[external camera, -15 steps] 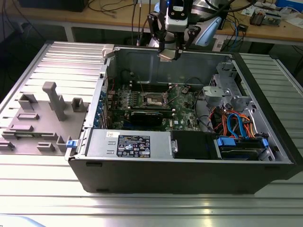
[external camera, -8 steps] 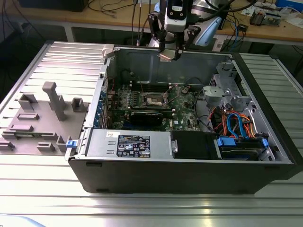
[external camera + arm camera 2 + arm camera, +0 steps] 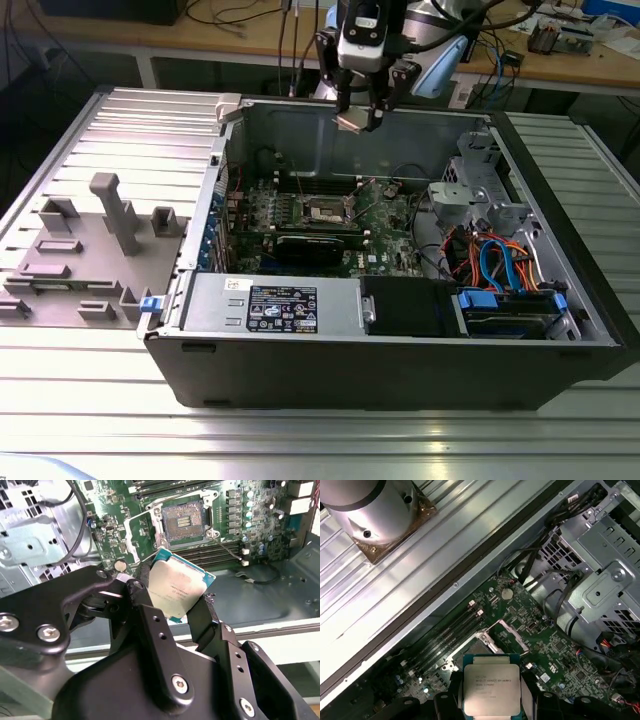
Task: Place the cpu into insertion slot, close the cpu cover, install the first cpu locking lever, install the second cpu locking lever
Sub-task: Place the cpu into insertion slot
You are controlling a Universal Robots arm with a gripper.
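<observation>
gripping the cpu [image 3: 176,591], pincer [image 3: 172,602] above insertion slot [image 3: 183,521].

The cpu [image 3: 177,587], a flat square with a dull silver top and green edges, hangs tilted in the gripper [image 3: 172,600], well above the board. The slot [image 3: 184,522], a dark square recess, lies uncovered. The cover [image 3: 131,537], a thin silvery frame, stands swung open beside it.

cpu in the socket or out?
Out. The gripper holds the cpu by its edges above the motherboard in the second wrist view; the insertion slot sits empty.
</observation>
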